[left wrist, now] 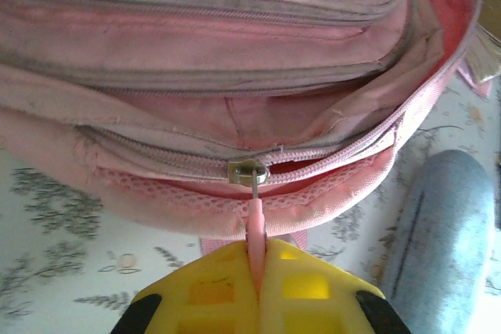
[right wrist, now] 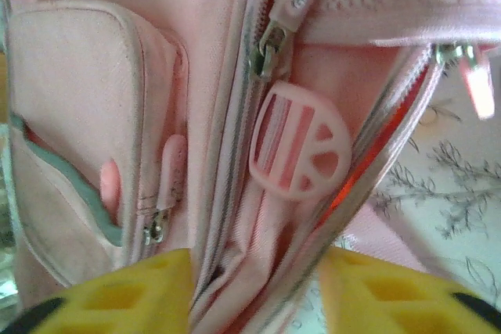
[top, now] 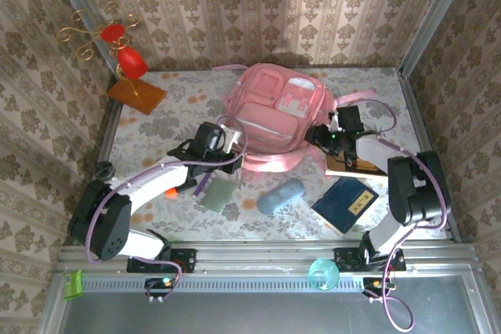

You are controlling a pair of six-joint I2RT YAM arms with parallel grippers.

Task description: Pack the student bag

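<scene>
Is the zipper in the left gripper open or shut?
Partly open. Right of the slider the student bag's teeth part over red lining; left, they're joined.

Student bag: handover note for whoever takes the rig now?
The left gripper is shut on a zipper pull of the student bag; that zip is partly open.
The right gripper has its jaws apart, straddling the bag's open edge.
A blue-grey pouch, dark blue book and green case lie on the table in front of the bag.
Done: nothing visibly packed.
Left: open it wider, load the items.
</scene>
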